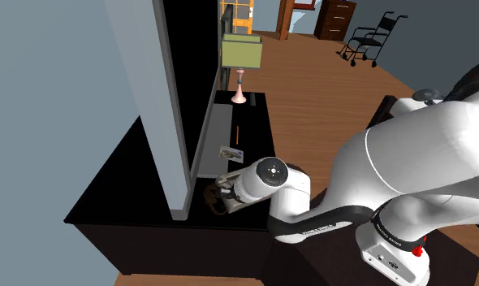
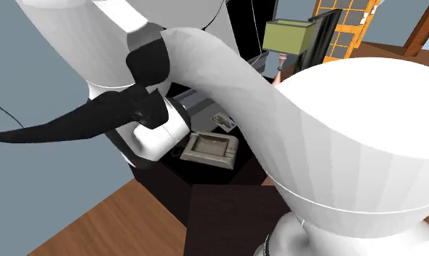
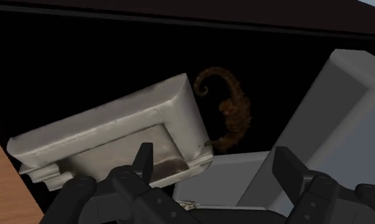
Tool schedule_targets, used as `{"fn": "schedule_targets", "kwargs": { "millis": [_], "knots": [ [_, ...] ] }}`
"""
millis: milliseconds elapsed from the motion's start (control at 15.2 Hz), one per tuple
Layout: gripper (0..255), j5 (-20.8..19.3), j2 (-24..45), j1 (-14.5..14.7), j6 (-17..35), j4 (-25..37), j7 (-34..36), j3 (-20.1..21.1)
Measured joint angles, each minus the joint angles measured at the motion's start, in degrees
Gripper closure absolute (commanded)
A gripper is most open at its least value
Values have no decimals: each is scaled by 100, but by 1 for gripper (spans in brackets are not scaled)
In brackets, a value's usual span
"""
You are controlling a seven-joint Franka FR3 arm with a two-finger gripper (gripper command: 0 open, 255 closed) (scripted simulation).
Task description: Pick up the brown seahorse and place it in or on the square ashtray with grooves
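The tool (image 3: pixel 215 170) is spread, its 2 black fingers (image 3: pixel 143 159) standing apart and pinching nothing. Just beyond them lies the square grey-white ashtray (image 3: pixel 116 133) with grooves in its rim. The brown seahorse (image 3: pixel 234 113) lies on the black desk (image 1: pixel 116 187) just beside the ashtray's corner, outside it, its curled tail pointing away from the tool. I cannot tell whether it touches the ashtray. A grey block (image 3: pixel 345 108) stands on its other side. In the shoulder view, an olive-shaded lamp (image 1: pixel 240 53) stands at the desk's far end, upper centre, and a wheelchair (image 1: pixel 369 36) sits on the wood floor (image 1: pixel 327 89), upper right.
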Motion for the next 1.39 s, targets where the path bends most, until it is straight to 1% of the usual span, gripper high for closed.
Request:
{"fn": "schedule_targets", "kwargs": {
  "millis": [132, 264, 462, 726, 792, 924, 1254, 1320, 1386],
  "knots": [
    [0, 160, -459, -573, 27, 496, 175, 592],
    [0, 296, -886, -911, 78, 880, 355, 937],
    [0, 370, -1179, -1221, 129, 1173, 429, 1211],
    [0, 408, -1422, -1631, 286, 1388, 402, 1539],
    [0, 413, -1513, -1770, 319, 1490, 392, 1644],
    [0, 415, -1563, -1869, 354, 1538, 378, 1711],
    [0, 417, -1581, -1902, 372, 1553, 374, 1737],
    [255, 417, -1581, -1902, 372, 1553, 374, 1737],
    [255, 417, -1581, -1902, 372, 1553, 374, 1737]
  ]
}}
